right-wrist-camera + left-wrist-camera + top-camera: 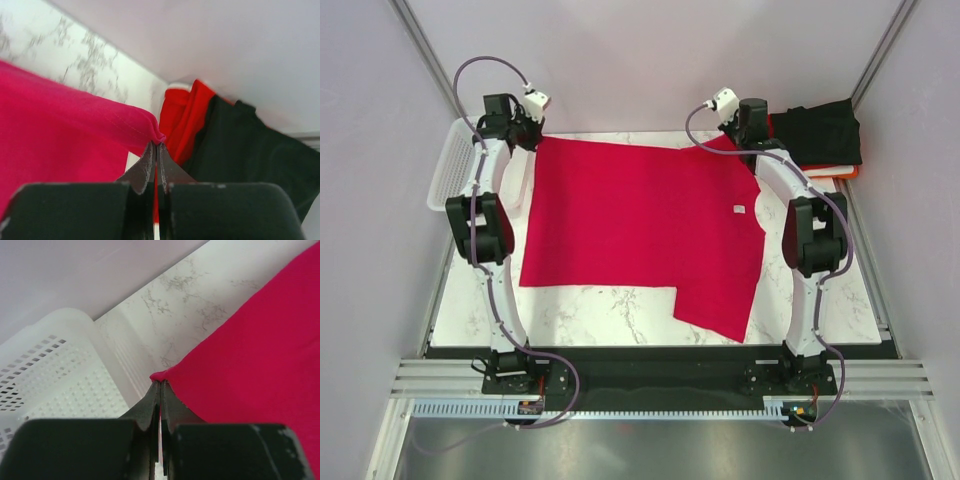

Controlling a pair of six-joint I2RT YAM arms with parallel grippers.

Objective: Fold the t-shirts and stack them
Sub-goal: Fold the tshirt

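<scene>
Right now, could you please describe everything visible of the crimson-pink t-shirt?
The crimson-pink t-shirt is plain soft cloth, spread out with its far edge held up off the marble table, one small white label showing near its right edge. Its near edge is stepped, longer on the right. The left gripper and the right gripper each pinch a far corner.

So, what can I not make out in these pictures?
- Top view: folded shirts under the black t-shirt; only thin edges show.
- Top view: white tag on the crimson t-shirt; too small to read.
- Left wrist view: white mesh basket; cut off by the left edge.
</scene>
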